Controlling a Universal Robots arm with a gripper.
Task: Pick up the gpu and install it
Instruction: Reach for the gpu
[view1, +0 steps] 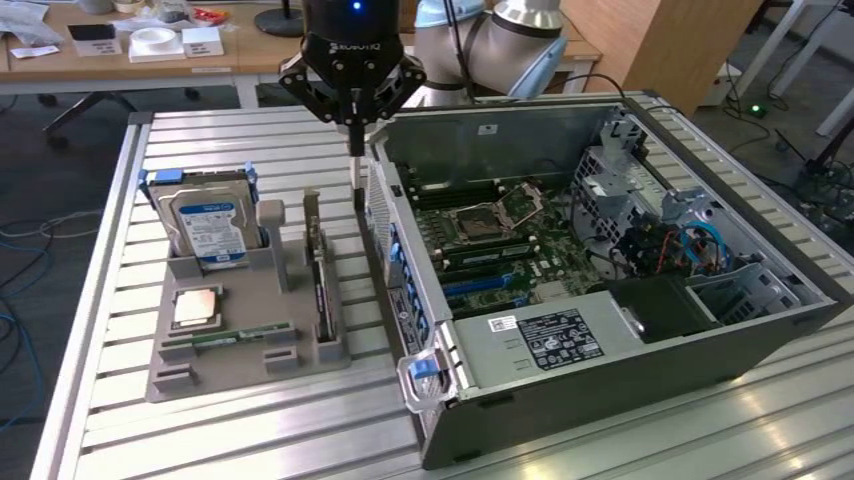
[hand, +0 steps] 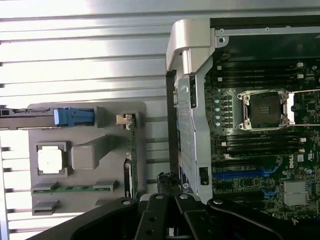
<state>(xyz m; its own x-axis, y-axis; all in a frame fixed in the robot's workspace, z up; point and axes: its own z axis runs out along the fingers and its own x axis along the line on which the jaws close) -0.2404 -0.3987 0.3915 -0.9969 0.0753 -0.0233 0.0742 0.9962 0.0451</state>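
Exterior view: you are viewing a slatted metal table (view1: 200, 440) carrying a grey tray (view1: 240, 378) at the exterior view's left and an open computer case (view1: 601, 365) at its right. The gpu (view1: 322, 285) is standing on edge along the tray's right side, just beside the case. Your gripper (view1: 356, 150) is hovering above the gap between them, jaws pressing together. A wooden desk (view1: 160, 62) is standing beyond; cables (view1: 20, 250) are trailing over dark floor.
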